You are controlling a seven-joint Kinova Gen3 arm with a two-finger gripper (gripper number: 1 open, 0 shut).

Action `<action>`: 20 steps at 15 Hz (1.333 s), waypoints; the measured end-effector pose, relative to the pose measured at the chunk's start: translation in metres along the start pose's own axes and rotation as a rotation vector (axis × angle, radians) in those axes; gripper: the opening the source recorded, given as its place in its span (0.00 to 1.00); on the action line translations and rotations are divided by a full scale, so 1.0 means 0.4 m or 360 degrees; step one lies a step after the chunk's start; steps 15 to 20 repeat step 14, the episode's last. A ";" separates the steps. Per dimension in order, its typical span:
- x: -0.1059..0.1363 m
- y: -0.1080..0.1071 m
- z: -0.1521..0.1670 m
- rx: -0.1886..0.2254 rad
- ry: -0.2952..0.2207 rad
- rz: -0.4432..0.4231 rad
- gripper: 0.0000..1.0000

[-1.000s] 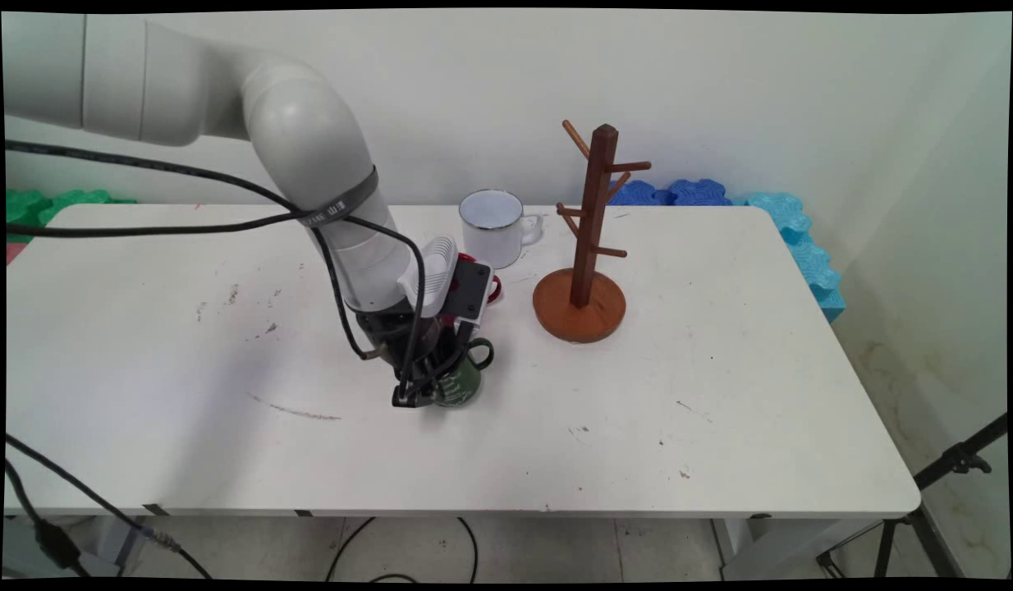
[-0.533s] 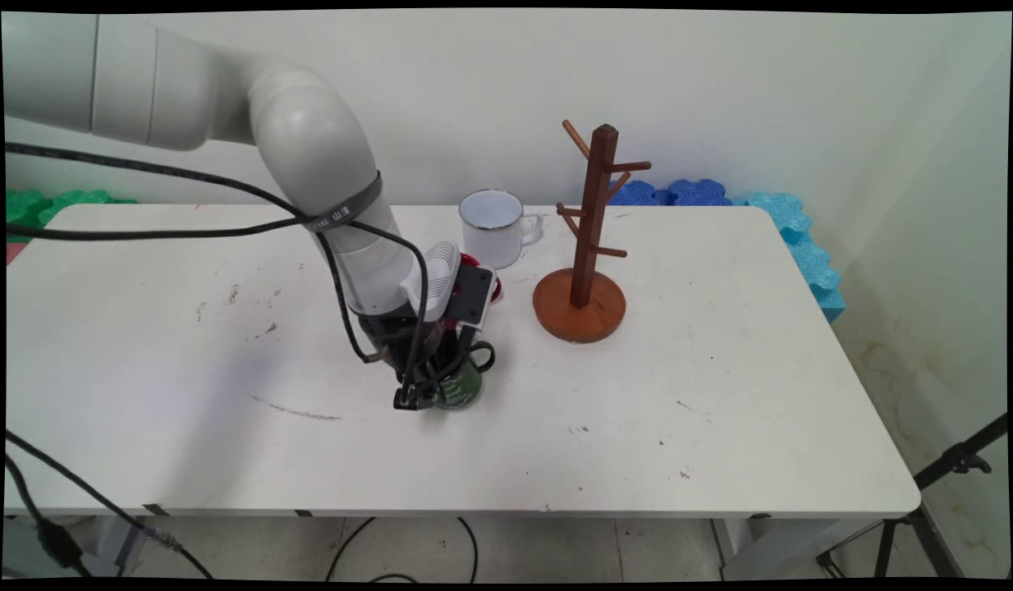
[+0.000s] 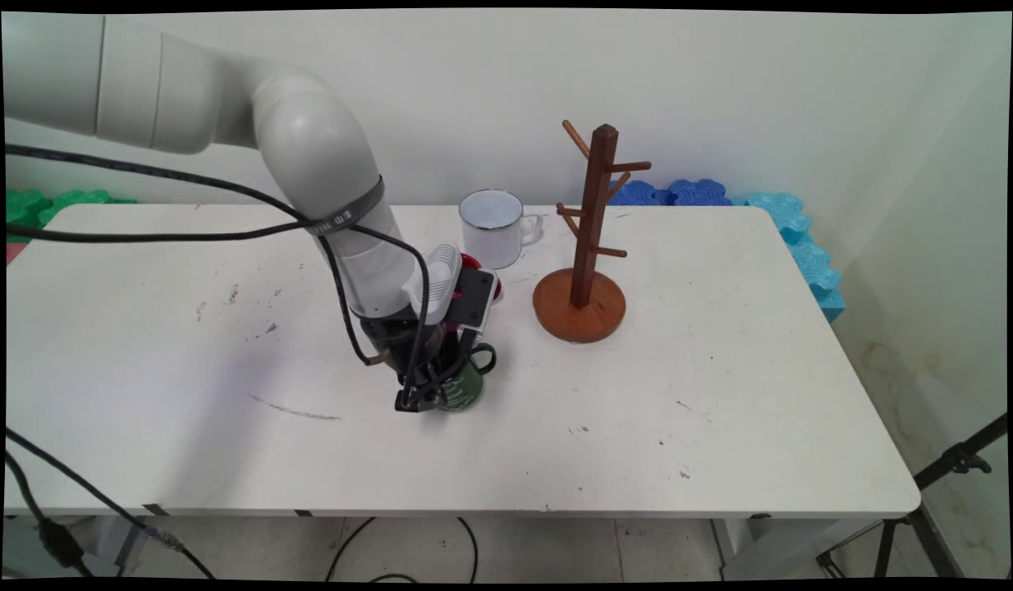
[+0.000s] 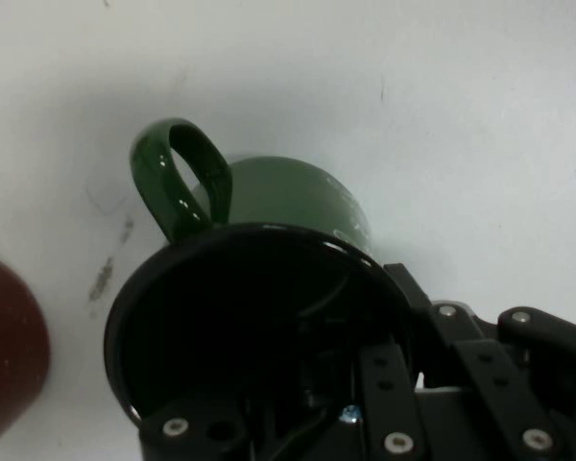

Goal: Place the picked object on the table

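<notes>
Your main view looks down across the white table (image 3: pixel 720 394); your hand view hovers close over the dark green glossy handled mug (image 4: pixel 269 250) (image 3: pixel 465 386), seen in both.

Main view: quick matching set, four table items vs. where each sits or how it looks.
Items:
1. green mug
2. white mug
3. wooden mug tree
4. red mug

Descriptions:
A. mostly hidden behind the wrist
B. at the gripper, handle toward the right
C. near the table's far edge, handle toward the mug tree
D. upright on a round base, pegs bare

Pairs: 1-B, 2-C, 3-D, 4-A
</notes>
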 end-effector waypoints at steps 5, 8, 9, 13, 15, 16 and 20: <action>0.001 0.001 0.005 0.0001 0.0004 0.0003 0.00; 0.007 0.002 0.008 0.0000 0.0026 0.0004 1.00; 0.011 0.004 0.009 -0.0006 0.0041 0.0005 1.00; 0.033 0.014 0.002 -0.0026 0.0120 -0.0005 1.00; 0.038 0.016 -0.004 -0.0029 0.0144 -0.0008 1.00; 0.038 0.016 -0.004 -0.0029 0.0144 -0.0008 1.00; 0.038 0.016 -0.004 -0.0029 0.0144 -0.0008 1.00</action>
